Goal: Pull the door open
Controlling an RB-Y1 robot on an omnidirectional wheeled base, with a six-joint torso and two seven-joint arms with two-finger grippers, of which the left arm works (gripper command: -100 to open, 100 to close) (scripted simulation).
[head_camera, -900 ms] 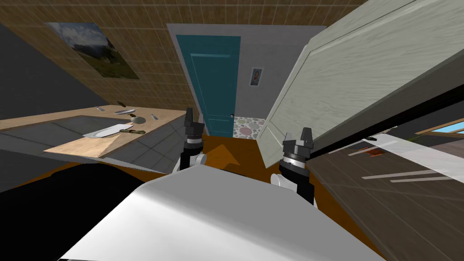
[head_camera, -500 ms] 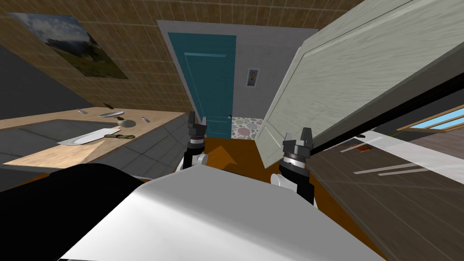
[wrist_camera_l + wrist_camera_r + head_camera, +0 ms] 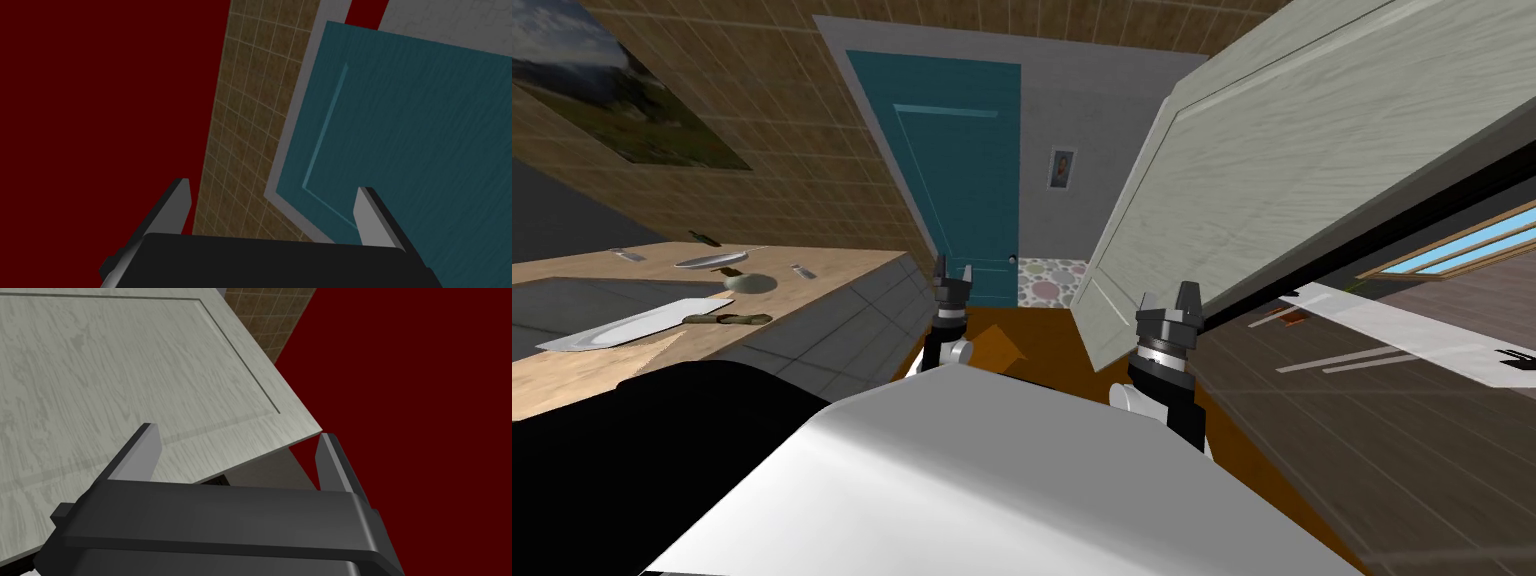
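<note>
At ten o'clock on the tiled wall (image 3: 812, 130), a landscape picture (image 3: 602, 100). At nine o'clock, a counter (image 3: 852, 268) bearing a plate (image 3: 712, 261), a cleaver-like knife (image 3: 622, 325) and small utensils. Just short of twelve, a teal door (image 3: 952, 170), shut in its grey frame. Below it the left gripper (image 3: 953, 266), fingers spread with nothing between them, aimed toward the teal door. At one o'clock, a small framed portrait (image 3: 1059, 168) above a pebbled floor (image 3: 1052, 280). At two o'clock, the pale wood-grain door (image 3: 1292, 150), swung wide open. Near its lower corner the right gripper (image 3: 1169, 292), released, grasping nothing. At three o'clock, a window (image 3: 1462, 255).
</note>
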